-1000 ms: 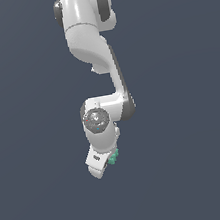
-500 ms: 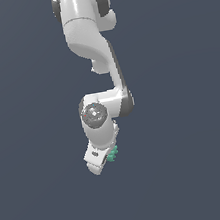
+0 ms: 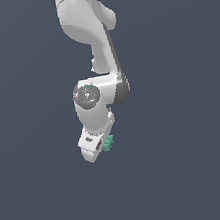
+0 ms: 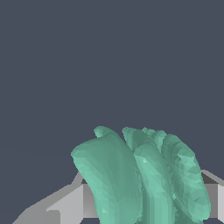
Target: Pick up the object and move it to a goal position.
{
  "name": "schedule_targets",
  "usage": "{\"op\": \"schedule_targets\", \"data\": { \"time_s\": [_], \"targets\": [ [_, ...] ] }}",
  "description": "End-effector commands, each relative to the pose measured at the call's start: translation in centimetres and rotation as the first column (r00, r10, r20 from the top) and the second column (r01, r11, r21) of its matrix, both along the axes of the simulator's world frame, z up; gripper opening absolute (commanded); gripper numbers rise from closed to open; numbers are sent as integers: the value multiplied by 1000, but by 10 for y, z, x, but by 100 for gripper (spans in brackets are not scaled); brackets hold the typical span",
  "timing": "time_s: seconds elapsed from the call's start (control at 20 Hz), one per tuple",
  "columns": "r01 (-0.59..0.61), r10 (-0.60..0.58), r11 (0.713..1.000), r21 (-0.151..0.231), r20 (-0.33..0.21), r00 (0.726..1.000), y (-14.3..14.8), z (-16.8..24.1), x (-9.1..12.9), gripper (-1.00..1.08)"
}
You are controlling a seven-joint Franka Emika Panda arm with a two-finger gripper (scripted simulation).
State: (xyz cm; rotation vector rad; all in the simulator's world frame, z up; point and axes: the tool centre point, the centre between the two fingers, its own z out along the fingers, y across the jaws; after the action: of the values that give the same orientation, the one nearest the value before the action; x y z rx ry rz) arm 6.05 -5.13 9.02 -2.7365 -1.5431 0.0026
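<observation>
The object [image 3: 108, 143] is a small teal-green ridged piece. In the exterior view it peeks out beside the white hand of my gripper [image 3: 104, 146], which hangs low in the middle of the picture. In the wrist view the object [image 4: 140, 175] fills the space between my grey fingers [image 4: 65, 205], which are closed on it. Its wavy ridges face the camera. The fingertips themselves are hidden behind the hand in the exterior view.
The white arm [image 3: 92, 39] reaches down from the top of the exterior view. Around it is only a plain dark grey-blue background with no surface edges or other objects visible.
The arm has drawn slightly upward and to the exterior view's left, carrying the teal object with it. The grip on the object looks unchanged.
</observation>
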Motion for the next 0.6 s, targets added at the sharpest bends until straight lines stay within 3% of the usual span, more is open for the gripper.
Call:
{"op": "schedule_targets", "data": {
  "time_s": [0.0,0.55],
  "targets": [
    [0,0,1000,-1,1,1000,-4,15,-13,-100],
    [0,0,1000,-1,1,1000,-22,84,-74,-100]
  ]
}}
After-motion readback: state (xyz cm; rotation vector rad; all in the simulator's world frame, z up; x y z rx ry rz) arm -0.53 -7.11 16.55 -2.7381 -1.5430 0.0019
